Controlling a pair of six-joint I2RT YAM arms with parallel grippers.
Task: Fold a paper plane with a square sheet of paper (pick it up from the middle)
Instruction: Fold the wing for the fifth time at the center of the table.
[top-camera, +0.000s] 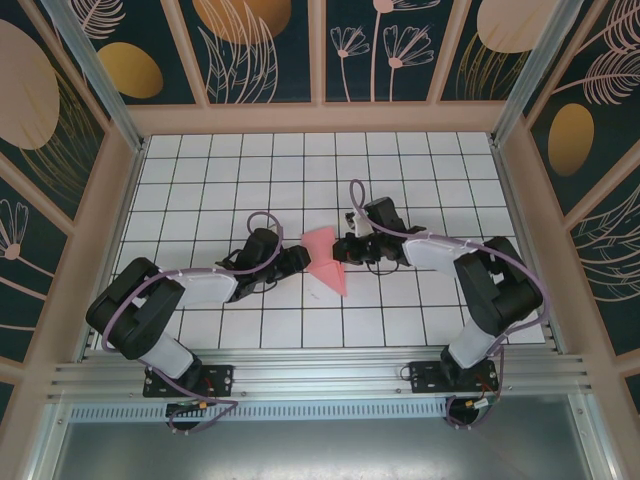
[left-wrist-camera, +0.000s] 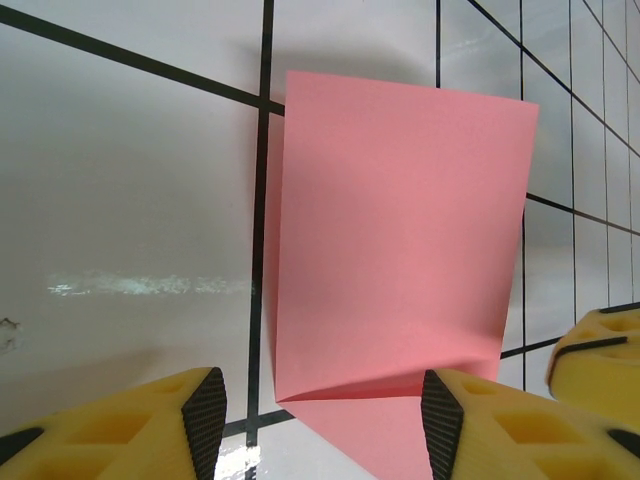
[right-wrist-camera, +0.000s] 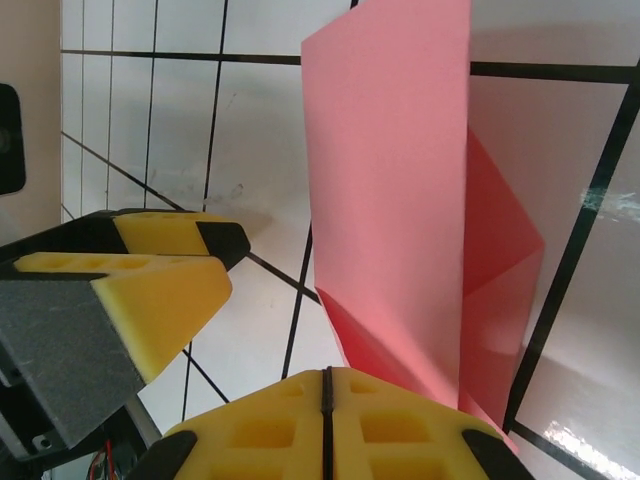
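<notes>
Top external view: pink sheet of paper (top-camera: 325, 258) sits mid-way across the white grid table (top-camera: 200, 180), partly folded, btwn my two grippers. My left gripper (top-camera: 297, 258) is just at its left side and my right gripper (top-camera: 347, 248) just at its right, both low near the surface.

Left wrist cam: left gripper (left-wrist-camera: 322, 410) jaws approx half open, holding nothing. One flap of the sheet (left-wrist-camera: 400, 230) stands up off the table w/ a crease along its base. A lower layer runs into the gap btwn my yellow fingers (left-wrist-camera: 205, 415). Right gripper's yellow finger shows at the right edge, just beside the flap w/ a strip of table btwn.

Right wrist cam: right gripper (right-wrist-camera: 325, 385) pads are pressed together, seam closed, nothing seen pinched in it. Raised flap (right-wrist-camera: 390, 180) stands just past the tips; can't tell if they touch it. Darker folded triangular layers show behind the flap.
</notes>
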